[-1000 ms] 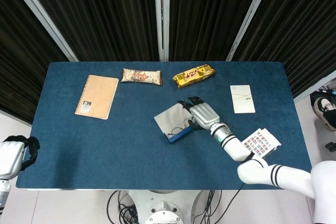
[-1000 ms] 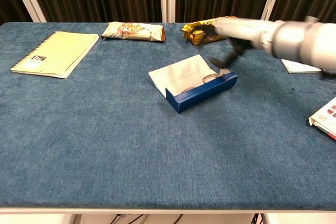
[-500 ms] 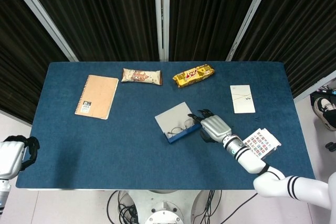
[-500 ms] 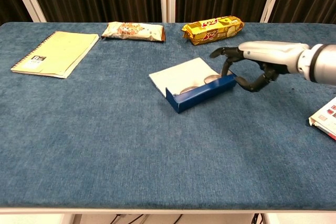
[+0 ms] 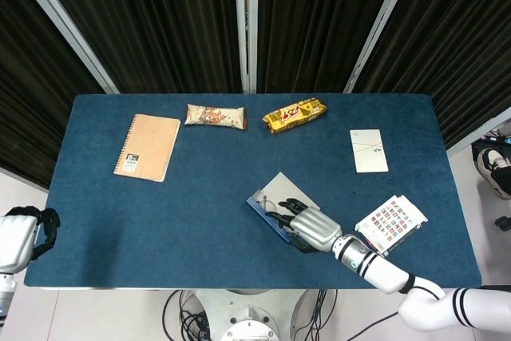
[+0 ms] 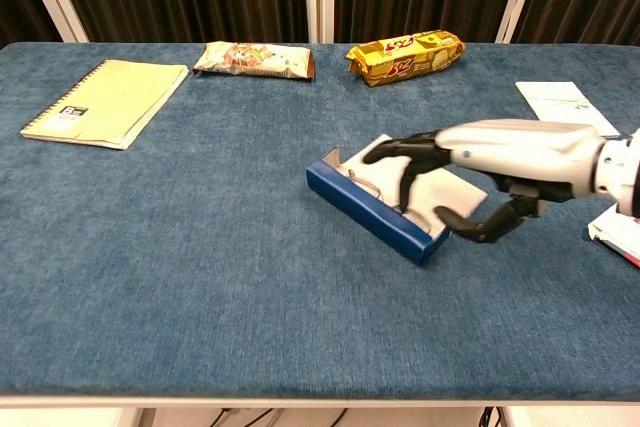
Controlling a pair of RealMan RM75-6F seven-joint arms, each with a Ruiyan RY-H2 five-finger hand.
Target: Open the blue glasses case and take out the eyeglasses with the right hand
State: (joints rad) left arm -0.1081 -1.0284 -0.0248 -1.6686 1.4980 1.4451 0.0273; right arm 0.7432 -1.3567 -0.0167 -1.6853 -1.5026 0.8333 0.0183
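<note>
The blue glasses case (image 5: 263, 215) lies open near the table's front edge, its grey lid (image 5: 281, 189) laid flat behind it. In the chest view the case (image 6: 365, 212) runs diagonally, and a thin wire frame of the eyeglasses (image 6: 362, 185) shows inside. My right hand (image 5: 313, 229) is open above the case's right end. Its fingers (image 6: 400, 159) reach over the lid, behind the front wall, and the thumb sits outside near the corner. The same right hand (image 6: 480, 152) hides part of the lid. At the table's left front corner my left hand (image 5: 24, 233) holds nothing.
A tan spiral notebook (image 5: 147, 146) lies at the far left. A snack bar (image 5: 215, 116) and a yellow biscuit pack (image 5: 295, 115) sit along the back edge. A white card (image 5: 369, 150) and a printed booklet (image 5: 391, 221) lie to the right.
My right hand has pulled back toward the front edge, dragging the case with it. The case has turned, and its blue wall now slants down to the right. The left hand has not moved.
</note>
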